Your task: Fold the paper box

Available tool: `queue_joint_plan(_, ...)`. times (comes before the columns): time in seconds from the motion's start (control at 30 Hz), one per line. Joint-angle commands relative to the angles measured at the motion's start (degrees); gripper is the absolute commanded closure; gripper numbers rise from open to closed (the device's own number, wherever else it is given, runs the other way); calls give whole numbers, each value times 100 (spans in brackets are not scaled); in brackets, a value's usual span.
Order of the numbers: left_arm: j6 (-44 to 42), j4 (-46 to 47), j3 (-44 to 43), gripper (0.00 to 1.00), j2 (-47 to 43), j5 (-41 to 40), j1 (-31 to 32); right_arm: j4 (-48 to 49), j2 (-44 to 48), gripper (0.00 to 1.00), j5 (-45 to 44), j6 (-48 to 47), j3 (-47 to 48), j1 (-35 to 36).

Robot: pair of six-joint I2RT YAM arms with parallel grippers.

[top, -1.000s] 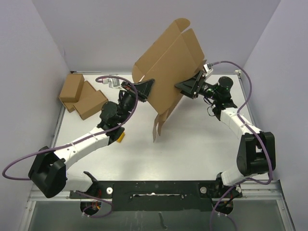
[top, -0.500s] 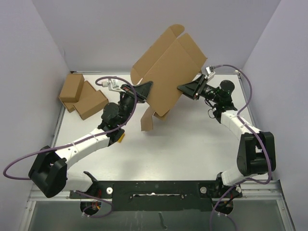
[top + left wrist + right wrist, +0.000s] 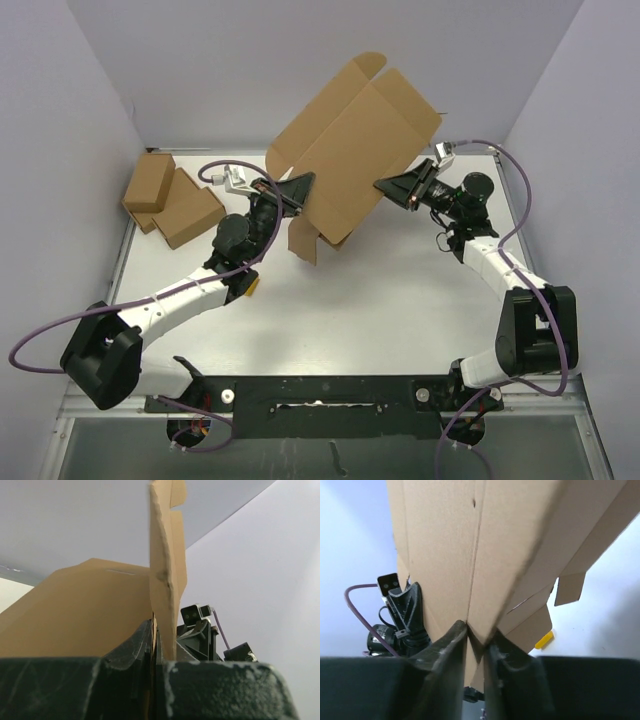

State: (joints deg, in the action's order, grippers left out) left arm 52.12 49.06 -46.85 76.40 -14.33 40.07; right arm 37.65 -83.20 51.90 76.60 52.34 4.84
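Paper box (image 3: 355, 150), a plain brown die-cut sheet, hangs in the air over the far middle of the worktop (image 3: 400, 300), tilted, between the 2 arms. Change over the last second: the right gripper (image 3: 385, 187) stood spread beside the sheet's right side and has now come together; the right wrist view shows its jaws pinching a creased fold of the cardboard (image 3: 476, 635). Left gripper (image 3: 300, 190) is pressed together on the sheet's left edge, cardboard clamped between its jaws in the left wrist view (image 3: 154, 630), same as a second ago. The sheet has also swung a little: its low flaps still hang clear above the worktop. Judgement: with 2 holds, the sheet is steadied for bending a panel along a crease; no panel looks locked yet, so folding is at an early stage. 2 small cardboard boxes (image 3: 170, 200) sit far left, close together; a yellow cylinder (image 3: 250, 287) lies by the left arm. Writing: no brand, label or print is readable on the cardboard or arms.
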Motion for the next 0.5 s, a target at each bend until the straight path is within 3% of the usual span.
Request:
queue_joint_plan(0.0, 142, 473, -90, 100, 27, 472, 17, 83, 217, 74, -127, -204, -95, -92)
queue_joint_plan(0.2, 347, 333, -90, 100, 40, 1024, -88, 101, 157, 54, -170, -189, -130, -428)
queue_joint_plan(0.47, 613, 248, 48, 100, -84, 1421, -282, -219, 105, 57, -310, -333, -232, -647)
